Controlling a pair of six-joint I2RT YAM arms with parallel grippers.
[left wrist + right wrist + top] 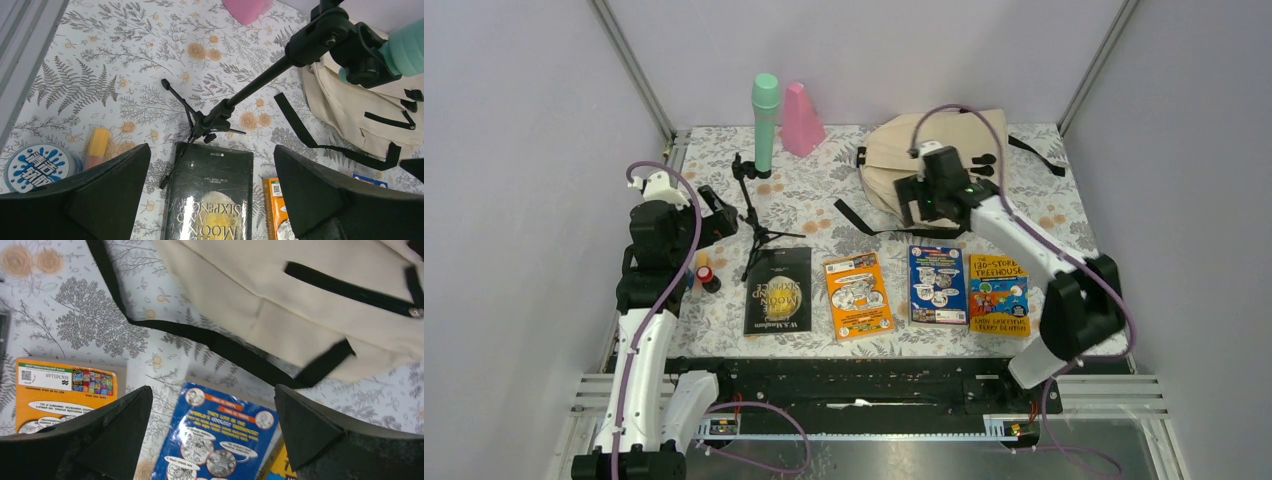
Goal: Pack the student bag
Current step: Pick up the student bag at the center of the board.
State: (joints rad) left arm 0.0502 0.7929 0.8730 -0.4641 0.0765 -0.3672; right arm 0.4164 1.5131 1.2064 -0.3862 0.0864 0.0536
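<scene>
Now: right end effector (211, 390) wide, empty, poised above black strap (220, 345); student bag (300, 300) flat on counter (75, 315) just ahead of it, probably first target for opening. Blue book (215, 440) just beneath, likely laid out for loading. Left end effector (212, 150) wide, empty, over tripod (210, 120).

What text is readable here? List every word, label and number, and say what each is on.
"MOON AND SIXPENCE", "W.S. Maugham": black book, upside down in the top view.
"130-STOREY TREEHOUSE", "ANDY GRIFFITHS", "TERRY DENTON": yellow book.
"MACMILLAN": orange book, beside its barcode patch.
Blue book: cover print too blurred to read.
Round blue-and-white lid: Chinese characters, too blurred to read.
</scene>
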